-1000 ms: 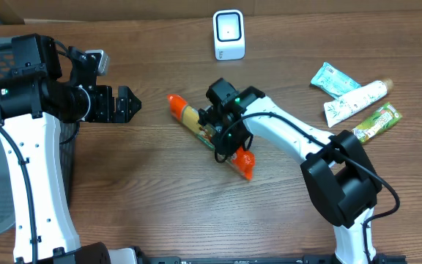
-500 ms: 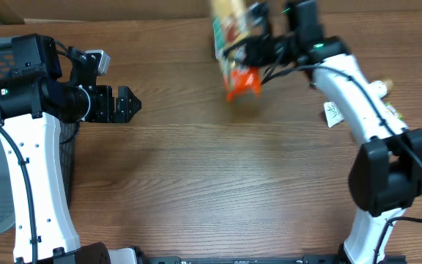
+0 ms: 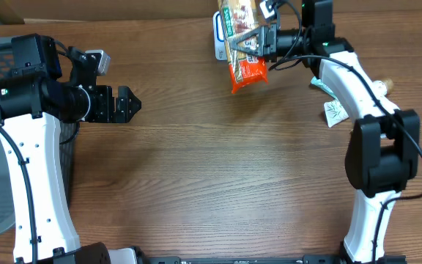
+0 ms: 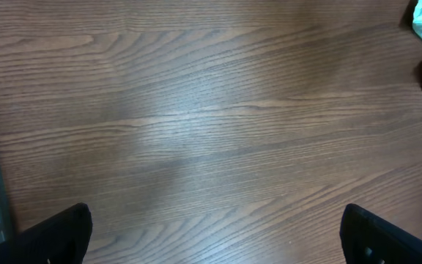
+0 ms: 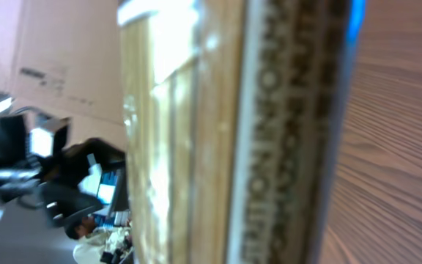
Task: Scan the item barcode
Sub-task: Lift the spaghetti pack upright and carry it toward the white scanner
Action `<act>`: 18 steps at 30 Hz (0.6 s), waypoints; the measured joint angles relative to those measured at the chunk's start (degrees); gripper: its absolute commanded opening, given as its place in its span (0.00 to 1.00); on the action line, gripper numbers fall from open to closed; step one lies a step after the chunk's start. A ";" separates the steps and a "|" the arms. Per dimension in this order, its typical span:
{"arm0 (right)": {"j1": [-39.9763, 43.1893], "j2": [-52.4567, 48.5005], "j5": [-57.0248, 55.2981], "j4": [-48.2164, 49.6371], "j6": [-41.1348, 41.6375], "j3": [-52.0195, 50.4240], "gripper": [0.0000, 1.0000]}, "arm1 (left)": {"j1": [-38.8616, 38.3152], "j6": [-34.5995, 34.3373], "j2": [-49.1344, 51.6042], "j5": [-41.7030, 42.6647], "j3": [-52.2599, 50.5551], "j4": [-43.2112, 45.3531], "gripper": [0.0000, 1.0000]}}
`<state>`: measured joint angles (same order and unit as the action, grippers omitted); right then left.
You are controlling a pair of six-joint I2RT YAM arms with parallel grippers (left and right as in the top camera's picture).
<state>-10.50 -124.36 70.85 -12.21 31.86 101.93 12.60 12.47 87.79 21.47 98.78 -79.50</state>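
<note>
Toward the left, the left claw point(image 3: 128, 104) hangs empty with its fingers spread wide above the wooden counter point(image 3: 211, 169), while at the far edge the right claw point(image 3: 261, 44) is clamped on the orange-and-tan snack packet point(image 3: 240, 33), held up over and partly hiding the white scanner point(image 3: 217, 45).

Overhead, the snack packet point(image 3: 242, 44) covers most of the white scanner point(image 3: 216, 45), and the picture's top edge crops the packet. In the right wrist view its print, lettering about nutrition information, is blurred but partly readable.
</note>
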 measured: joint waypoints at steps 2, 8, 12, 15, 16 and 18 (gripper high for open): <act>0.02 -1.60 -2.29 -1.66 -1.09 0.00 0.04 | 0.00 0.00 0.00 0.00 0.00 0.02 1.00; 0.02 -4.52 -8.24 -3.50 -5.16 0.00 0.04 | 0.00 0.00 0.00 0.00 0.00 0.02 1.00; 0.02 -6.49 -11.43 -4.50 -7.96 0.00 0.04 | 0.00 0.00 0.00 -0.02 0.00 0.00 1.00; 0.02 -7.93 -12.79 -4.55 -9.97 0.00 0.04 | 0.00 0.00 0.00 -0.02 0.00 0.00 1.00; 0.02 -8.35 -12.94 -4.52 -10.56 0.00 0.04 | 0.00 0.00 0.00 -0.02 0.00 0.00 1.00; 0.00 -8.94 -13.16 -4.55 -11.17 0.00 0.04 | 0.00 0.00 0.00 0.00 0.00 0.02 1.00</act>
<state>-10.50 -133.29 57.69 -16.75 20.69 101.93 12.60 12.47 87.79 21.47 98.78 -79.48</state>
